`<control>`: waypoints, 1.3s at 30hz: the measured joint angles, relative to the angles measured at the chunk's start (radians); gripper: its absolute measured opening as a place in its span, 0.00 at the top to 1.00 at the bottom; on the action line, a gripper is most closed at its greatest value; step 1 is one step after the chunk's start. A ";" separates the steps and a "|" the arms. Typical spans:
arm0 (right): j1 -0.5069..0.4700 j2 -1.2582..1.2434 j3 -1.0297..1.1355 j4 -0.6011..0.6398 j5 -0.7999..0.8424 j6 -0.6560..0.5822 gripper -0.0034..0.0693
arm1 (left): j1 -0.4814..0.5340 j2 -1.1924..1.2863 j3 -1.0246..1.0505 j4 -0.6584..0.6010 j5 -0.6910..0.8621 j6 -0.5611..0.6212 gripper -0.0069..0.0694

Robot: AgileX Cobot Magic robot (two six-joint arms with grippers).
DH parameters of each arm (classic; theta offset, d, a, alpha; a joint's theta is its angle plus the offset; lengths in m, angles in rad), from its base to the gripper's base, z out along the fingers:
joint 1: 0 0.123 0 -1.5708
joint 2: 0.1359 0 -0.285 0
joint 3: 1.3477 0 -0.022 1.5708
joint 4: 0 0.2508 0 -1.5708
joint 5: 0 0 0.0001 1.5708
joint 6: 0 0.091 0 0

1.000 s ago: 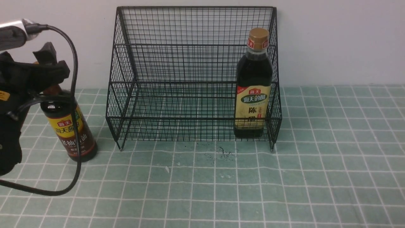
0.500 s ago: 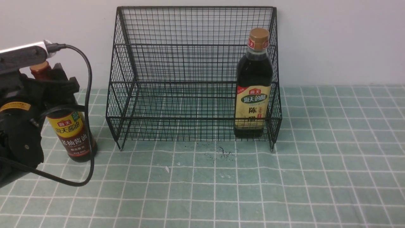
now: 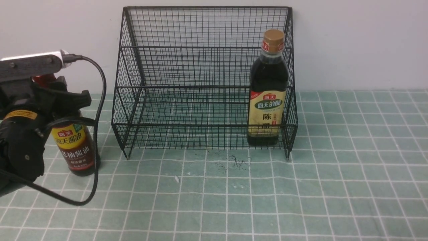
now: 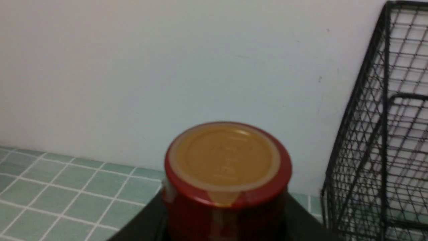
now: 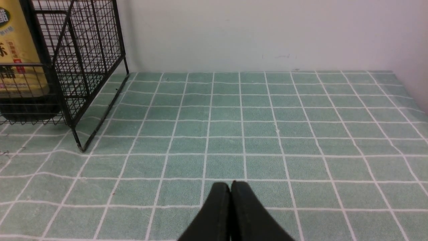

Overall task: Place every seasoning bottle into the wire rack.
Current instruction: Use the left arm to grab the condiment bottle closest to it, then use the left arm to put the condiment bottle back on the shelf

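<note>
1. Front view: the slim bottle [image 3: 75,147], holding dark liquid and wearing a red cap wrap and a yellow-and-maroon label, is standing upright on the green tiled table [image 3: 334,167]. It is sitting just beside the wire rack's left side, outside it.
2. The left gripper [image 3: 57,92] is reaching around the slim bottle's neck. In the left wrist view its black fingers [image 4: 147,224] are pressing against both sides of the red wrap, partly closed and gripping the neck.
3. The wire rack [image 3: 204,48], black mesh with two stepped tiers, is standing against the pale wall [image 3: 351,43].
4. The broader bottle [image 3: 267,110], with a tan cap and beige label, is standing upright in the lower tier at the rack's right end.
5. In the right wrist view, the right gripper [image 5: 230,183] is hovering over the tiles to the right of the rack, with its jaws pressed fully together and holding nothing.
</note>
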 joint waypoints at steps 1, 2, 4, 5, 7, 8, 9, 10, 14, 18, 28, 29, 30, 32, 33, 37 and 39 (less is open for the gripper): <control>0.000 0.000 0.000 0.000 0.000 0.000 0.97 | 0.000 -0.025 0.000 0.013 0.042 0.008 0.57; 0.000 0.000 0.000 0.000 0.000 0.000 0.97 | 0.000 -0.052 -0.007 0.018 0.072 0.011 0.57; 0.000 0.000 0.000 0.000 0.000 0.000 0.97 | 0.000 -0.084 -0.026 0.024 0.116 0.014 0.57; 0.000 0.000 0.000 0.000 0.000 0.000 0.97 | 0.000 -0.102 -0.050 0.028 0.141 0.015 0.57; 0.000 0.000 0.000 0.000 0.000 0.000 0.97 | 0.000 -0.130 -0.112 0.041 0.177 0.016 0.57; 0.000 0.000 0.000 0.000 0.000 0.000 0.97 | 0.000 -0.137 -0.140 0.048 0.189 0.017 0.57; 0.000 0.000 0.000 0.000 0.000 0.000 0.97 | 0.000 -0.139 -0.163 0.055 0.203 0.017 0.57; 0.000 0.000 0.000 0.000 0.000 0.000 0.97 | 0.000 -0.141 -0.169 0.058 0.206 0.017 0.57; 0.000 0.000 0.000 0.000 0.000 0.000 0.97 | 0.000 -0.137 -0.298 0.106 0.294 0.013 0.57; 0.000 0.000 0.000 0.000 0.000 0.000 0.97 | 0.000 -0.115 -0.390 0.154 0.367 0.008 0.57; 0.000 0.000 0.000 0.000 0.000 0.000 0.97 | -0.070 -0.023 -0.609 0.189 0.414 0.004 0.57; 0.000 0.000 0.000 0.000 0.000 0.000 0.97 | -0.082 -0.007 -0.630 0.189 0.414 0.002 0.57; 0.000 0.000 0.000 0.000 0.000 0.000 0.97 | -0.087 0.000 -0.633 0.189 0.414 0.002 0.57; 0.000 0.000 0.000 0.000 0.000 0.000 0.97 | -0.107 0.033 -0.661 0.189 0.417 0.002 0.57; 0.000 0.000 0.000 0.000 0.000 0.000 0.97 | -0.125 0.066 -0.680 0.189 0.421 0.002 0.57; 0.000 0.000 0.000 0.000 0.000 0.000 0.97 | -0.158 0.136 -0.709 0.189 0.432 0.002 0.57; 0.000 0.000 0.000 0.000 0.000 0.000 0.97 | -0.168 0.168 -0.717 0.189 0.436 0.002 0.57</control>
